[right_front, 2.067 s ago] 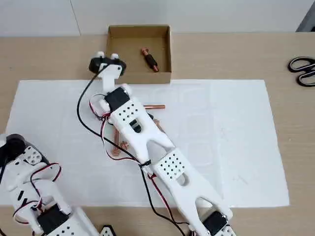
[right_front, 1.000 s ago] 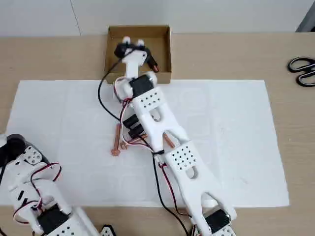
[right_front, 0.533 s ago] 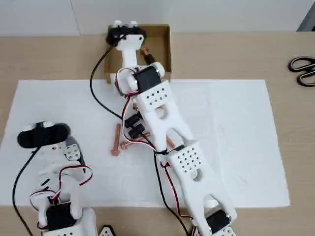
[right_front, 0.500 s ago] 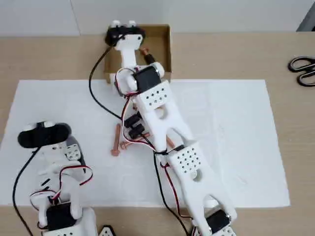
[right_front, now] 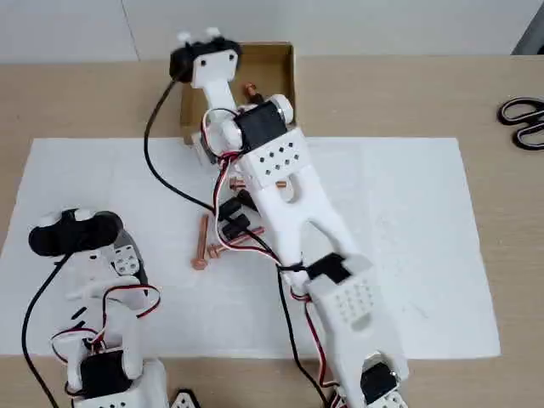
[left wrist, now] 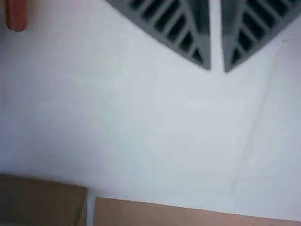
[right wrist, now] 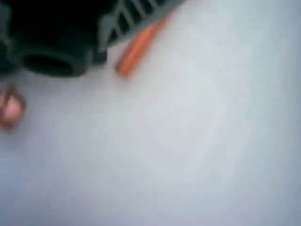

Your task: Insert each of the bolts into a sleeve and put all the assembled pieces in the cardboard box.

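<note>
The left claw (left wrist: 216,68) had its 2 ribbed grey fingers (left wrist: 186,33) all but pressed together. Only a thin slit of white paper (left wrist: 141,122) showed between the tips, and nothing was pinched. It hung close over the sheet, with an orange bolt end (left wrist: 16,14) near it, and the paper's edge met the brown table (left wrist: 42,202). In the high view the left arm (right_front: 93,280) sat at the sheet's 8 o'clock corner.

The right claw (right wrist: 106,35) was too blurred to judge, and I cannot tell whether it was spread or pinching anything. An orange bolt shank (right wrist: 141,44) came out from under it. A black sleeve (right wrist: 47,59) sat just beside the shank with its bore facing the camera, and a round copper head (right wrist: 9,108) lay near, all on the paper.

From above, the right arm (right_front: 289,183) stretched from 6 o'clock toward 11 o'clock. Its wrist was over the cardboard box (right_front: 291,81), which stood at the sheet's 12 o'clock edge. A copper piece (right_front: 250,88) showed inside the box, just beside the arm.

2 loose bolts lay on the paper at the arm's 9 o'clock side. The straight bolt (right_front: 202,242) ran from 12 to 6, and the slanted bolt (right_front: 229,246) beside it pointed toward 2. A 3rd bolt (right_front: 239,183) lay partly under the arm. Scissors (right_front: 523,115) lay at the table's 2 o'clock edge, well apart from the rest.
</note>
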